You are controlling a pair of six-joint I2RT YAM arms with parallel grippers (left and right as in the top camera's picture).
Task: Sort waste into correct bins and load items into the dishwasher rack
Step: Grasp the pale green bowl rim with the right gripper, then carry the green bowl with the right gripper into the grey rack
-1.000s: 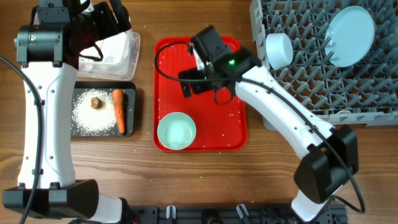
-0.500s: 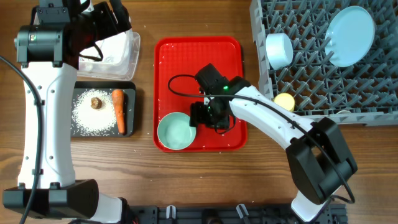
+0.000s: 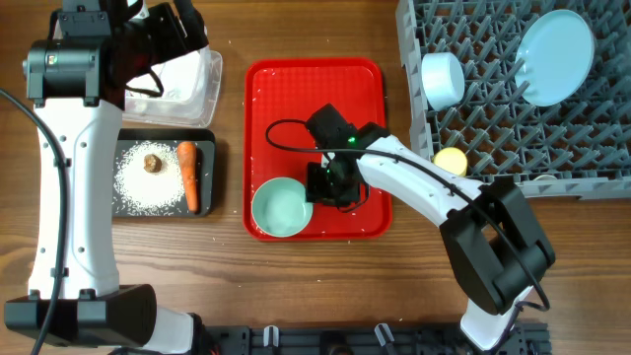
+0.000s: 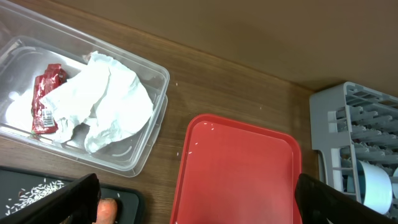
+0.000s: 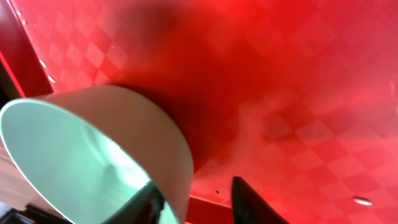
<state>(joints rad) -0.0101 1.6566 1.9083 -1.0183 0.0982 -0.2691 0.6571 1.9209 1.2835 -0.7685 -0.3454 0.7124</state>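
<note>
The mint-green bowl (image 3: 281, 207) (image 5: 81, 155) stands at the red tray's front left corner. My right gripper (image 3: 314, 189) (image 5: 199, 202) straddles its right rim, one finger inside and one outside, with a gap still showing beside the wall. My left gripper (image 3: 163, 39) (image 4: 199, 202) hangs wide open above the clear tub (image 3: 202, 89) (image 4: 149, 140), which holds crumpled white paper (image 4: 112, 99) and a red wrapper (image 4: 46, 106). The black tray (image 3: 133, 211) holds the carrot (image 3: 187, 176), a brown lump (image 3: 152, 163) and rice grains (image 3: 136, 187). The grey rack (image 3: 493, 118) holds the pale-blue plate (image 3: 554, 44), the white-blue bowl (image 3: 442, 79) and the yellow cup (image 3: 451, 161).
The red serving tray (image 3: 315, 89) (image 4: 242, 168) lies between the bins and the rack, with a few white grains scattered on it. The right arm's cable loops over the tray's middle. The rack's corner (image 4: 354, 137) shows at the right of the left wrist view.
My right gripper came from the tray's far end to the mint-green bowl and has been narrowing around its rim. The yellow cup now shows in the rack. The left arm has not moved.
</note>
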